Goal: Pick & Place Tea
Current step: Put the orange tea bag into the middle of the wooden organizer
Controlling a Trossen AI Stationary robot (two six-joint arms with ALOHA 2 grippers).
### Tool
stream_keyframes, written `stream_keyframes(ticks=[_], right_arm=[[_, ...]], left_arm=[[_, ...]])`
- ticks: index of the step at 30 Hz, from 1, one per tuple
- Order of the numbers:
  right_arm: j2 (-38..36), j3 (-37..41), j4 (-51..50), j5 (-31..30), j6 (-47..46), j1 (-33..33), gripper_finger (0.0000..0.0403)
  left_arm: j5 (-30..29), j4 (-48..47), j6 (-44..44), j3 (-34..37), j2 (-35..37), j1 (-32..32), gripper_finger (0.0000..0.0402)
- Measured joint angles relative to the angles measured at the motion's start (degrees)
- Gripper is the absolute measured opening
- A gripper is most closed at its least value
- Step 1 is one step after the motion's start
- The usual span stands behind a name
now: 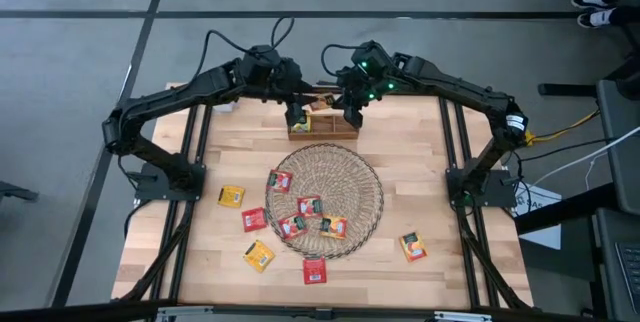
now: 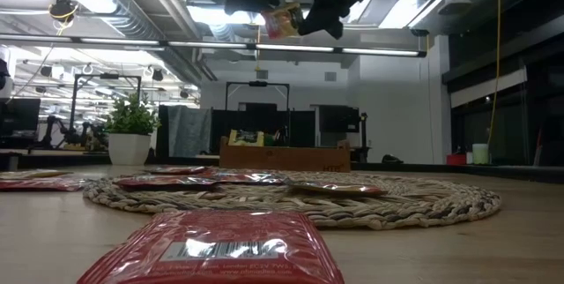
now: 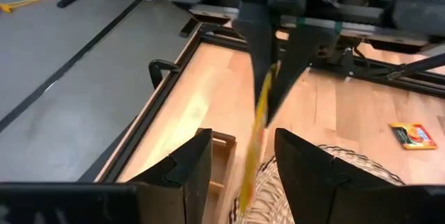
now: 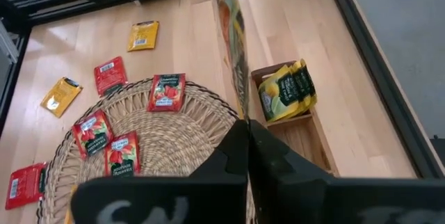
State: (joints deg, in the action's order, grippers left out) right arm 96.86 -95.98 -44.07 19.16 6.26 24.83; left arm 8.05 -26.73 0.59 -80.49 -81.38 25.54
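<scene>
Right hand [image 4: 245, 132] pinches an orange tea sachet [image 4: 231, 36] edge-on above the wooden box [image 4: 295, 123]. Left hand [image 3: 242, 156], fingers parted, faces it empty.

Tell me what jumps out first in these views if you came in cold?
Both claws meet above the wooden box at the table's far edge, the right claw shut on an orange sachet held edge-up, the left claw open around its free end. Below them, the round wicker mat carries several red sachets, with more scattered on the table around it.
</scene>
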Motion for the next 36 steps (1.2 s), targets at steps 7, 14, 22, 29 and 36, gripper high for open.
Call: stream_keyframes(ticks=[7,14,22,29,36], right_arm=[[0.0,0.0,0.1,0.0,1.3,-1.4,0.0000],[0.0,0.0,0.1,-0.5,1.4,-1.5,0.0000],[0.0,0.0,0.1,-1.1,1.4,-1.5,0.0001],[0.0,0.0,0.1,-1.1,1.4,-1.5,0.0002],[-1.3,0.0,0.0,-1.5,1.6,-1.4,0.0032]], left_arm=[[1.3,1.3,-1.1,0.0,-0.8,0.0,0.0148],[3.6,1.4,-2.5,0.0,-1.6,-0.7,0.0139],[4.9,1.2,-1.9,0.0,-1.6,-0.7,0.0085],[6.9,1.2,-0.8,0.0,-1.6,-0.7,0.0003],[6.6,1.2,-0.9,0.0,-1.4,-0.7,0.0002]])
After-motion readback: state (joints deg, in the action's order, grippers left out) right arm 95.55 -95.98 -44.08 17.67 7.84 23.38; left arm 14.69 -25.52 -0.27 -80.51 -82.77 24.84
